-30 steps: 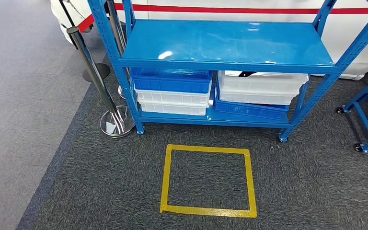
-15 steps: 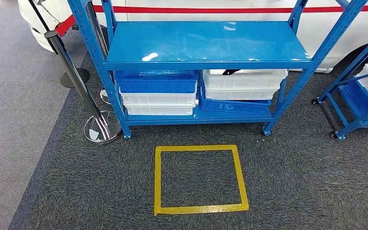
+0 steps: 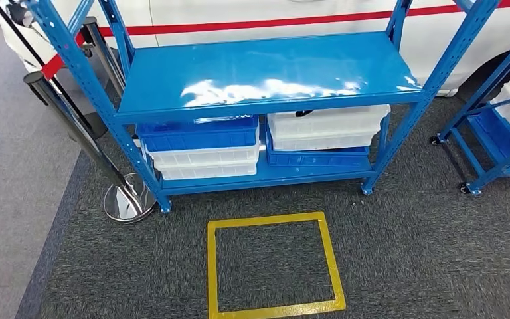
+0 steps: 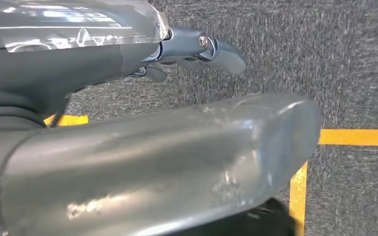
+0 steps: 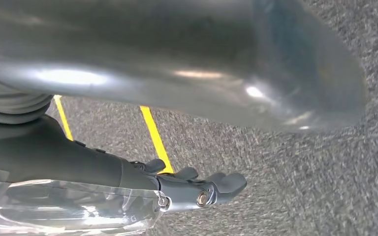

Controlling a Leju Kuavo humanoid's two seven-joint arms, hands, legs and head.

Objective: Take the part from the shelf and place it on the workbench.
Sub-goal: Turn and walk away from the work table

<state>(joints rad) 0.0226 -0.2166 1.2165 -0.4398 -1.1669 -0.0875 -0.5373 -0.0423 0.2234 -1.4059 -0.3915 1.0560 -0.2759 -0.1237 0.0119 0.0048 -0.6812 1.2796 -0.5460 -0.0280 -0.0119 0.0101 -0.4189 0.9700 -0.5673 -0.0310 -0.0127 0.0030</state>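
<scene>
Both hands hang over the grey carpet, the left hand (image 4: 142, 147) and the right hand (image 5: 177, 78), fingers loosely stretched and holding nothing. Far ahead of them stands the blue shelf (image 3: 265, 70); a dark part (image 3: 303, 113) lies in its white bin (image 3: 329, 126).

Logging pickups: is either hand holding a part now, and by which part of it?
Nothing is held: left hand and right hand hang over the carpet, fingers empty.

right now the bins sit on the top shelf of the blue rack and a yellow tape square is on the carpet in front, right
Not quite. The bins sit on the bottom shelf; the top shelf of the blue rack is bare, as the head view shows. The yellow tape square does lie on the carpet in front.
</scene>
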